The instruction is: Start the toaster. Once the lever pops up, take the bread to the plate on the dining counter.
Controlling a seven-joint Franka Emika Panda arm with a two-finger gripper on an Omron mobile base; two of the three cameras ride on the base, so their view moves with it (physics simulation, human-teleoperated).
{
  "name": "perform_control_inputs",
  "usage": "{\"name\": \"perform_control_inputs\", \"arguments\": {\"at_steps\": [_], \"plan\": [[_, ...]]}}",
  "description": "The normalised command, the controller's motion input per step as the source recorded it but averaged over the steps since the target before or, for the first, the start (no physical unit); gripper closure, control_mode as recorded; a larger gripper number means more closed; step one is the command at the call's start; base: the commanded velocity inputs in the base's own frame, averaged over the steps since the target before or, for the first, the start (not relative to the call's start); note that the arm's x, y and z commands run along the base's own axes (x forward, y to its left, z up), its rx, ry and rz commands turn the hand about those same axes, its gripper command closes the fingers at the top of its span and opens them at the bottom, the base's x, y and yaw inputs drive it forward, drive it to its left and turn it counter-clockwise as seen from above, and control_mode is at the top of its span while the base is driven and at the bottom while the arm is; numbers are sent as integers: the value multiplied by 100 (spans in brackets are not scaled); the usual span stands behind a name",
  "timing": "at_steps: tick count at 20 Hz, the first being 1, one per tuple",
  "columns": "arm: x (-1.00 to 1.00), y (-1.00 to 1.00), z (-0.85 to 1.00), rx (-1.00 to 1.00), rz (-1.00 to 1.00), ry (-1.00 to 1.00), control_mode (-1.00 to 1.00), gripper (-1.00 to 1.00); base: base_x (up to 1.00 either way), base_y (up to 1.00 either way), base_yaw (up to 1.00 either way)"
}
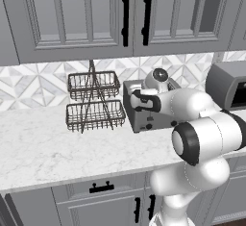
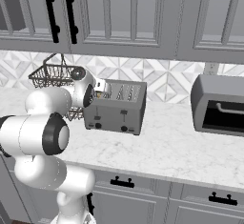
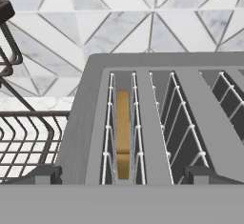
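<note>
The two-finger claw (image 3: 123, 174) hung wide open, empty, above the boxy grey metal toaster (image 2: 116, 106) on white veined marble counter (image 1: 38, 143); a tan bread slice (image 3: 123, 137) sat deep in one slot.

Left base view: behind the arm to its left, facing forward and down at the counter (image 1: 43, 148). Right base view: behind to its right, same aim. Both share the toaster (image 1: 144, 109) and wire basket rack (image 1: 93, 102). Hand view: very near, looking down into the toaster slots just beyond the fingers (image 3: 200, 174), probably steeply.
</note>
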Motion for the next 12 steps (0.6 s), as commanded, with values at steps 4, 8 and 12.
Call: {"name": "perform_control_inputs", "arguments": {"at_steps": [4, 8, 12], "plan": [[0, 0, 0, 0, 0, 0, -100, -100, 0, 0, 0], [0, 0, 0, 0, 0, 0, -100, -100, 0, 0, 0], [0, 0, 0, 0, 0, 0, -100, -100, 0, 0, 0]]}}
